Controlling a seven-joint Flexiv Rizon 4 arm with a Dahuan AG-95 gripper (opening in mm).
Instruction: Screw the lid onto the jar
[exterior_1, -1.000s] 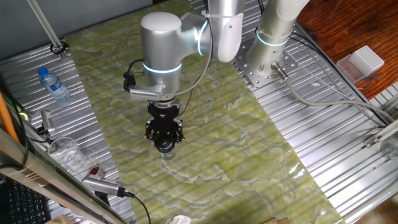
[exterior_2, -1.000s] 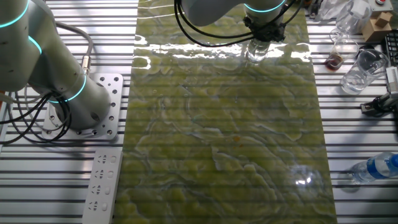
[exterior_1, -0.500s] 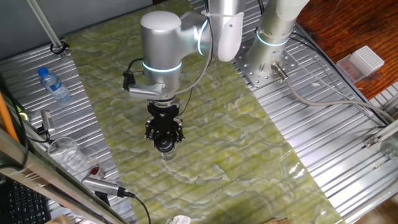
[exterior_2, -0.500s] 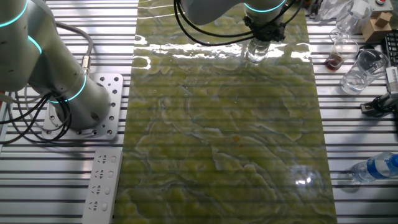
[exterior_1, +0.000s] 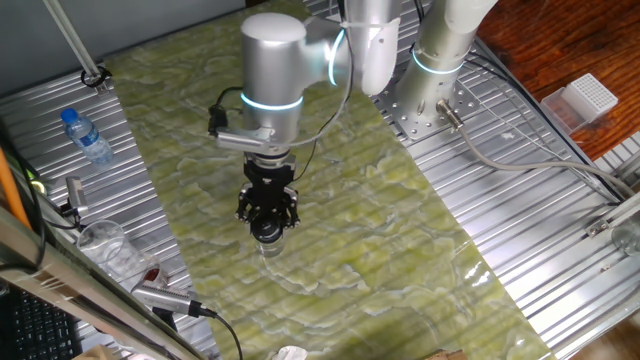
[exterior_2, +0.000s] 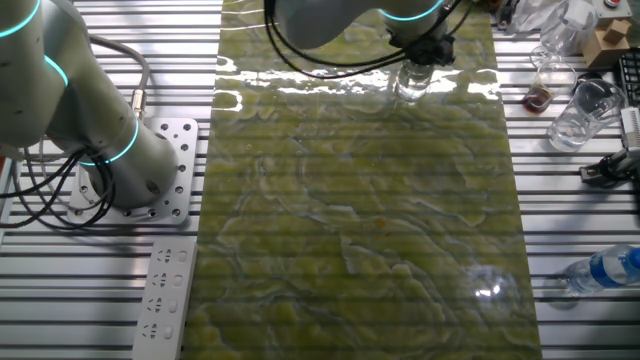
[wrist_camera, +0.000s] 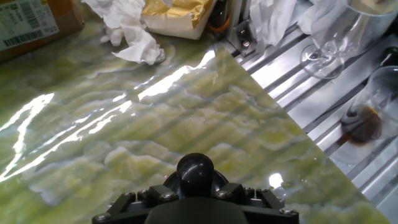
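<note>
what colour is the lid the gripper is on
Black, with a glossy top: the lid shows best in the hand view, just ahead of the gripper.

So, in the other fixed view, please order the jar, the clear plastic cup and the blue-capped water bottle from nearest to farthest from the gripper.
1. The jar: directly under the gripper, at the mat's far end.
2. The clear plastic cup: on the metal slats, at the right edge.
3. The water bottle: standing at the lower right corner.
</note>
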